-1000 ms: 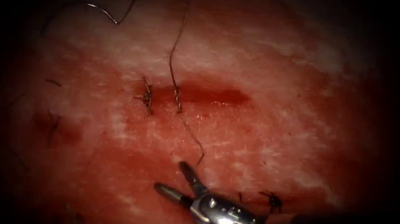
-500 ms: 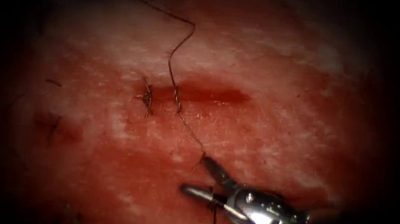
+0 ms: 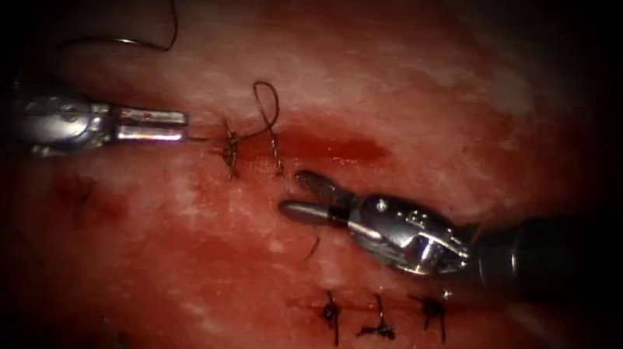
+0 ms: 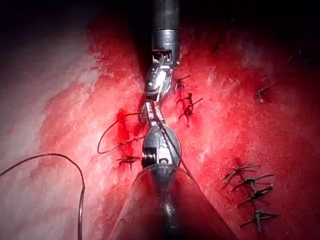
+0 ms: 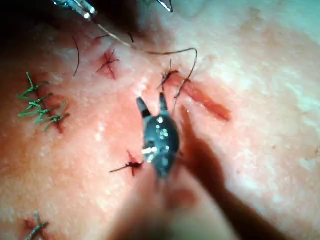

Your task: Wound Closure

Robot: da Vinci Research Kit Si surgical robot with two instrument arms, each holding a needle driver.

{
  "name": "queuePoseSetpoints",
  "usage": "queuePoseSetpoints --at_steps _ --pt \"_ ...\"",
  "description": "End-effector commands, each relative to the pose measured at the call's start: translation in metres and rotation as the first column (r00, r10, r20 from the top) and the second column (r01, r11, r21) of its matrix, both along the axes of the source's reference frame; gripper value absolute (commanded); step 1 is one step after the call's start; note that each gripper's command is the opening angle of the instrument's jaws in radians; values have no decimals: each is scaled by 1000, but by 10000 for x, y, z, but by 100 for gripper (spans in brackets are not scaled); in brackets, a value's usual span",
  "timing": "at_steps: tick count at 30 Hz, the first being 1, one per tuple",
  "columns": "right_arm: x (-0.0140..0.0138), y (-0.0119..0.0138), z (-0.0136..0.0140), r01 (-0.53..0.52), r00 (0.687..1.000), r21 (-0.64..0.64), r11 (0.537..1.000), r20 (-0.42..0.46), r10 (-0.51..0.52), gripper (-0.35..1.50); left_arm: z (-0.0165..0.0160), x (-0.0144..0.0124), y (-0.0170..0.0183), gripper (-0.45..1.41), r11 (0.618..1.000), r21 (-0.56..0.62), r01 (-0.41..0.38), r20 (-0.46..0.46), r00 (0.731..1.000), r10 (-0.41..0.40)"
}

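Endoscope view: the right tool (image 3: 301, 194) lies just below the cut (image 3: 322, 148), jaws parted and holding nothing. The left tool (image 3: 176, 127) comes in from the left at the cut's left end, jaws clenched; a thread (image 3: 266, 107) runs from its tip, past a knot (image 3: 231, 151), into a small loop above the cut. I judge it grips that thread. The needle cannot be made out. One stitch is tied, a second lies loose, and the cut's right part gapes with red fluid. Three finished knots (image 3: 377, 319) sit lower on the tissue (image 3: 430, 94). No containers here
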State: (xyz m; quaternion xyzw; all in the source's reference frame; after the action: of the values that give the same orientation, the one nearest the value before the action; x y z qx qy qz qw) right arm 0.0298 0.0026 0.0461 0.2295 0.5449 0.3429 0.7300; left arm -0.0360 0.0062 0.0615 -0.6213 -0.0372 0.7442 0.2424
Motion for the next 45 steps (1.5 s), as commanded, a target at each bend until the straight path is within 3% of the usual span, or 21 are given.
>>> queuePoseSetpoints --at_steps 1,9,16,21,35,40,45 --pt "12 3 16 8 1000 -3 1000 -2 -8 11 5 -6 -10 -45 1000 1 0 6 1000 0" --pt "47 40 42 -8 995 34 999 -96 11 -4 3 -18 -35 -45 1000 -14 -23 37 999 24" --pt "69 51 44 26 976 104 994 -217 -3 -6 29 -45 -50 -45 998 -43 -51 57 997 54" --pt "67 58 37 30 959 132 991 -285 9 -8 61 -55 -51 -45 996 -67 -65 66 995 69" --pt "58 81 -1 81 893 163 983 -450 1 -21 159 -44 -52 -45 994 -81 -70 5 997 71" --pt "54 78 -3 149 869 153 977 -492 -55 -21 180 -45 -53 -45 994 -79 -75 -11 997 74" --pt "48 76 -1 253 823 137 958 -551 -139 -23 193 -50 -49 -45 993 -82 -79 -20 997 78"
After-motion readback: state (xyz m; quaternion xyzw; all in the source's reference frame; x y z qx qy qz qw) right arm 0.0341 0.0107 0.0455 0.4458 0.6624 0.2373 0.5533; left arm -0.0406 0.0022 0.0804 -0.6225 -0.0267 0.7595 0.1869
